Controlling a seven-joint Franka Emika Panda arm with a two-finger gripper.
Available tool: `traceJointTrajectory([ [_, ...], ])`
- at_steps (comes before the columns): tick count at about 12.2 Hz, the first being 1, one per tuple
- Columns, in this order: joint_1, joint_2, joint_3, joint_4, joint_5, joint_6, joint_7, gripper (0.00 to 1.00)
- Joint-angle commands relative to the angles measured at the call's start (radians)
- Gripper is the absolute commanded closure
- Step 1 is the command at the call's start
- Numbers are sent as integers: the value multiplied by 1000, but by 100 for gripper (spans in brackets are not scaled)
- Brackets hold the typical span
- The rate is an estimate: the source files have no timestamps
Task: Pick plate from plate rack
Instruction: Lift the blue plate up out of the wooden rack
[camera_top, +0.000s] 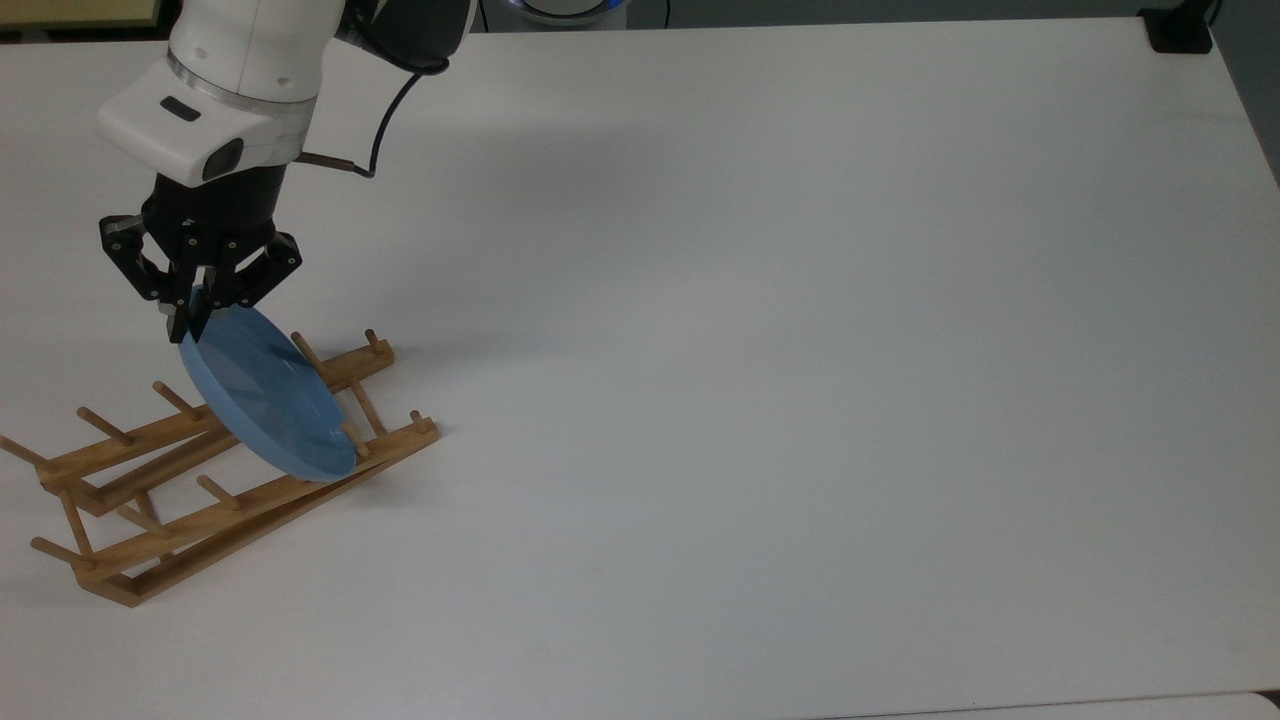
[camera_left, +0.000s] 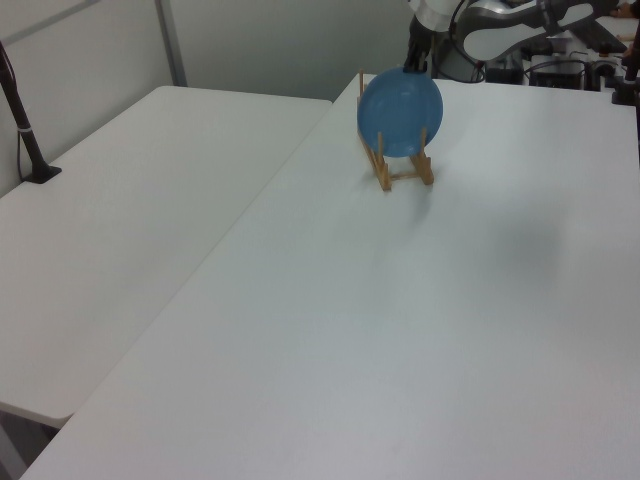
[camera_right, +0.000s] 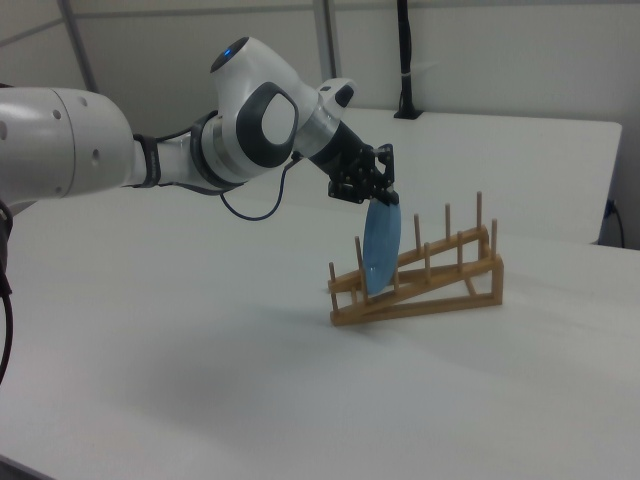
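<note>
I can see the plate rack's (camera_top: 250, 490) low-end crossbar in the top view, the plate (camera_top: 265, 395) covers parts of both rails. In the left view the plate (camera_left: 400, 100) hides most of the rack (camera_left: 400, 172), its far rows of pegs are lost behind the disc. The gripper (camera_left: 412, 62) there is too small and dark for me to separate the fingers. Arm (camera_right: 60, 140) is cut off by the right view's left edge, and by the top edge in the top view. In the right view the plate's (camera_right: 381, 250) bottom rim sits behind the near rail, so I can't tell whether it touches the rack
</note>
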Motion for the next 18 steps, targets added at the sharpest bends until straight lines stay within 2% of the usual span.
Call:
traceJointTrajectory([
  [1, 23, -37, -17, -2, -27, 22, -11, 100],
  [5, 23, -63, -11, 44, -37, 20, -3, 100],
  [8, 18, -134, -8, 39, -10, 11, 20, 100],
  [9, 20, -157, -8, 32, 24, 7, 47, 100],
  [12, 26, -229, 8, 16, 211, -106, 73, 100],
  [15, 47, -261, 40, 18, 532, -394, 102, 100],
  [18, 91, -248, 44, 13, 657, -620, 188, 100],
])
